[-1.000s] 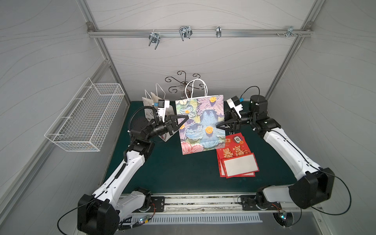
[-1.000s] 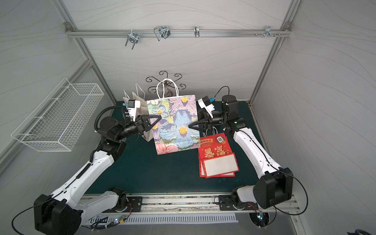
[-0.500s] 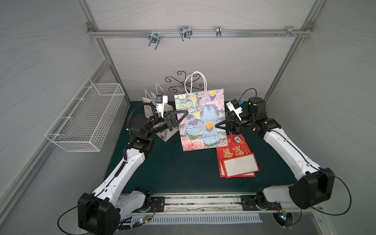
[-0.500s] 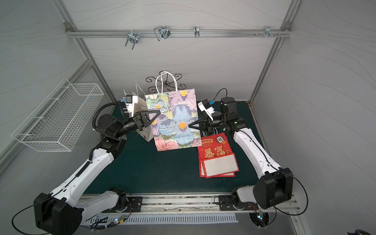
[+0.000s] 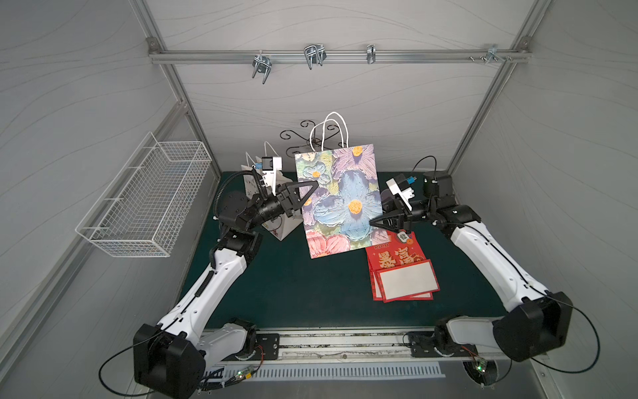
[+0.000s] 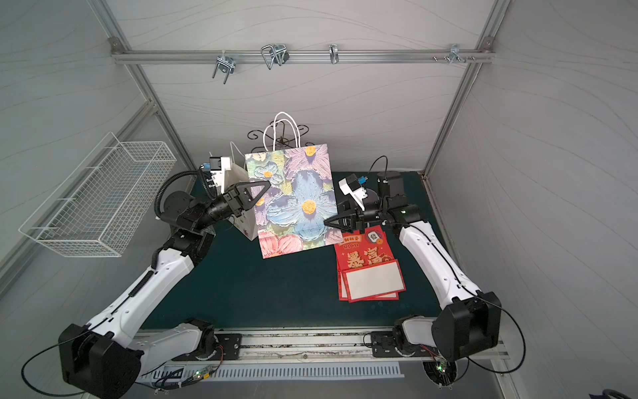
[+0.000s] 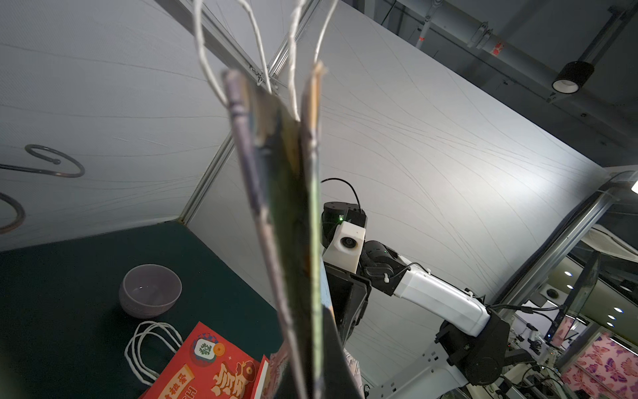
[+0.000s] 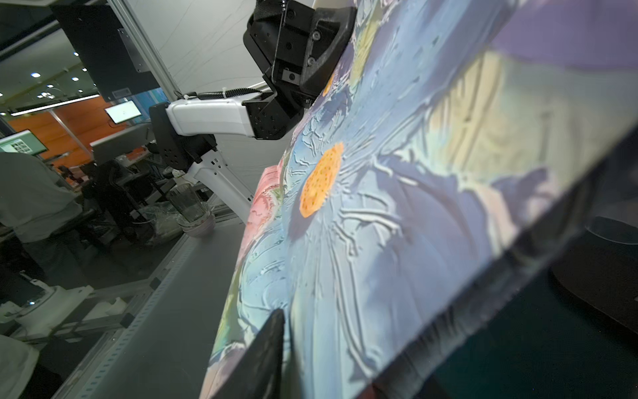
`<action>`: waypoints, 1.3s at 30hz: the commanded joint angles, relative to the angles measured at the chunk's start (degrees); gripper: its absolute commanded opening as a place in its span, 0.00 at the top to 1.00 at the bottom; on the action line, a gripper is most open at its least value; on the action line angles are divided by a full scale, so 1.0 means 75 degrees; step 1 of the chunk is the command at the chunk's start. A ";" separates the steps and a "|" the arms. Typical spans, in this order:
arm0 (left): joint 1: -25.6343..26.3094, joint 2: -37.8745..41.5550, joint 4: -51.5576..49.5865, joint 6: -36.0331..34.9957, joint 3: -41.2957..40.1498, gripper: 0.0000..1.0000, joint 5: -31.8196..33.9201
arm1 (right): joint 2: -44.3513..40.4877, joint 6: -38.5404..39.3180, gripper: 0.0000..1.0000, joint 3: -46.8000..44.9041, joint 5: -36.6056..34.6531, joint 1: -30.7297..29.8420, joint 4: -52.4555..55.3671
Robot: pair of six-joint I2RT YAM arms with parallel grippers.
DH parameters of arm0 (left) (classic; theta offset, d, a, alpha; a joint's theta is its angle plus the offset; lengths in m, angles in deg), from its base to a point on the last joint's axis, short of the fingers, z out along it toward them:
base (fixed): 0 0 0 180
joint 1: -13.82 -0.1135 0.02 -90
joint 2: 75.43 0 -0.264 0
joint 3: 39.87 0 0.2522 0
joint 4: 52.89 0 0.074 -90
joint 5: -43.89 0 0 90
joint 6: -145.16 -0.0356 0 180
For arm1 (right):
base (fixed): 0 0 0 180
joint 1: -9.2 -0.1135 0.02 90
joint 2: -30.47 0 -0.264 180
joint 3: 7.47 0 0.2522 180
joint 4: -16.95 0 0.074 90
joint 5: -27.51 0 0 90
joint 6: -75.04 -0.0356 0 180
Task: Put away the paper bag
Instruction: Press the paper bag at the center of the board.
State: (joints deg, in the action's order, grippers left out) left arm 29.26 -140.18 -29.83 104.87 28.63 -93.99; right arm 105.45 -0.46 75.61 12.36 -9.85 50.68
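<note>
Over bench (image 5: 293,286) back-centre, paper bag (image 5: 340,203) hangs tilted, left jaws clamped on one side edge, right jaws at the other, can't tell if gripping; looks mid-carry, next move needs both arms synced.

Writing on the red paper bag

The red paper bag (image 5: 397,273) lying flat on the bench (image 5: 293,293) carries the word "RICH" (image 5: 381,246) in gold capitals, readable in both top views (image 6: 349,245). Below it stand two large gold Chinese characters, 暴富 (image 6: 367,259). Near the bag's top, a printed mahjong tile (image 7: 203,348) bears a green 發. A small banner of characters beside "RICH" is too small to read.
</note>
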 commanded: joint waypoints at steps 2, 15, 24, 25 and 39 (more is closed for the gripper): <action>-0.0043 0.0057 0.0783 0.0022 0.0496 1.00 0.0274 | -0.0037 0.0117 0.78 0.0032 0.0180 0.0026 0.0361; 0.0090 0.0035 0.0602 -0.0187 0.0179 1.00 -0.0699 | -0.0084 -0.1535 0.35 0.0107 -0.0171 0.0167 -0.1542; 0.0285 0.0058 -0.0535 -0.1026 0.0166 1.00 -0.0501 | 0.0292 -0.2463 0.77 0.0434 0.0100 0.0067 -0.2243; 0.0286 0.0089 -0.0671 -0.1148 0.0146 1.00 -0.0479 | 0.0291 -0.2470 0.83 0.0435 0.0151 0.0060 -0.2240; 0.0442 0.0285 -0.0274 -0.1269 -0.0097 1.00 -0.0688 | 0.0405 -0.3646 0.40 0.0681 -0.0171 0.0067 -0.3663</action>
State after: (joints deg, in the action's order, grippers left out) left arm 31.95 -139.09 -35.71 95.80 27.82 -97.38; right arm 107.57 -23.41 78.87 12.10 -9.10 29.83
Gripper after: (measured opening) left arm 0.042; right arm 0.594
